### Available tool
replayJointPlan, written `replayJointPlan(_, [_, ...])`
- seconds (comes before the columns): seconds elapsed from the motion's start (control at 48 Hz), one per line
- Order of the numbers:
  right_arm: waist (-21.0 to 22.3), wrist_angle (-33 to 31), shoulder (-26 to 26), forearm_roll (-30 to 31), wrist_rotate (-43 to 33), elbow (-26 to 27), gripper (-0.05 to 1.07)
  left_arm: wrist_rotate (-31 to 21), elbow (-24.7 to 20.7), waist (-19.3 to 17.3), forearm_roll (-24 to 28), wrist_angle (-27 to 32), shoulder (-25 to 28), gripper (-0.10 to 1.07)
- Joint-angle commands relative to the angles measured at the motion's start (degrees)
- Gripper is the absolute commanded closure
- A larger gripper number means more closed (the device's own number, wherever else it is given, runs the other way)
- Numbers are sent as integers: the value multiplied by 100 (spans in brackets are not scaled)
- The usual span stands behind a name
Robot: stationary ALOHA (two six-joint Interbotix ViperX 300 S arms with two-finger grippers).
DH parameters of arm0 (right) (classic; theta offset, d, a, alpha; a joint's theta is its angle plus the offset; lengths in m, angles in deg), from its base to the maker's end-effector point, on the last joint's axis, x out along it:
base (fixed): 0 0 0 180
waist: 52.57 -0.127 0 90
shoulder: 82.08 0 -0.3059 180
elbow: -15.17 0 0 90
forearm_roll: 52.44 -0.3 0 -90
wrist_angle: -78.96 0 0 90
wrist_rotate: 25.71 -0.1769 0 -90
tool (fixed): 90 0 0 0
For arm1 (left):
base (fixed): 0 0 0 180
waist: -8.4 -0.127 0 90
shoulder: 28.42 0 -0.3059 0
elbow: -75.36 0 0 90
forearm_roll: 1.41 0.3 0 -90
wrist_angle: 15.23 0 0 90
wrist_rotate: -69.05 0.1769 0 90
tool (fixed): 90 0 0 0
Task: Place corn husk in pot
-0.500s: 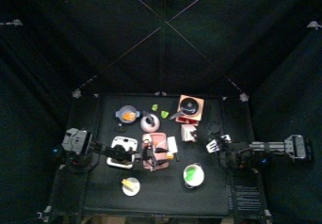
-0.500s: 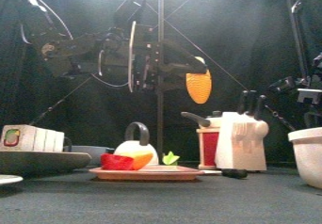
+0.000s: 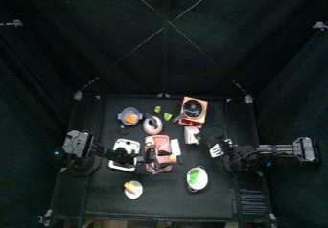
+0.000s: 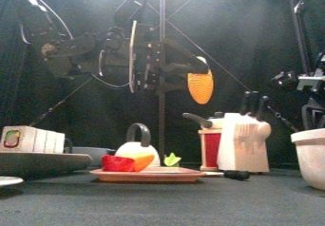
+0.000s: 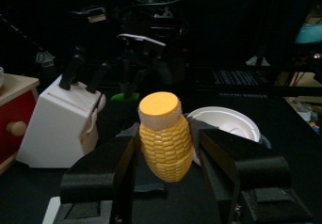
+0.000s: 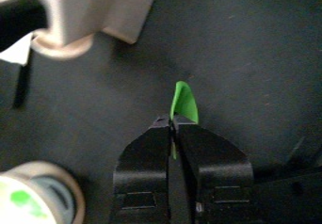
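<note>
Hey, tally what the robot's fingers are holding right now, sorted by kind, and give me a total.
corn cob: 1
corn husk: 1
Total: 2

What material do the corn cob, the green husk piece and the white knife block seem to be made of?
Corn cob: probably plastic, smooth moulded kernels with a dull sheen. Corn husk: thin, bright green, likely plastic; too small for certainty. Knife block: white, matte, possibly painted wood or plastic.
</note>
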Motion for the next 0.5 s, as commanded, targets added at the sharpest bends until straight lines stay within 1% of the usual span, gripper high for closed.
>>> replayJointPlan(0.0, [-519,185,-53,-211,-18,193,62,0,-44,26,18,-62,-220,31])
replayJointPlan(0.062, [-870,299,-53,-343,-9,255,62,0,-35,44,9,-62,-220,31])
replayJointPlan(0.146, [-1230,387,-26,-396,-9,343,62,0,-35,44,9,-62,-211,31])
replayJointPlan(0.25, [-1573,527,35,-396,-9,413,62,0,-35,44,18,-62,-220,31])
replayJointPlan(0.479, [-2268,1178,290,-369,44,554,62,9,-35,53,9,-62,-220,31])
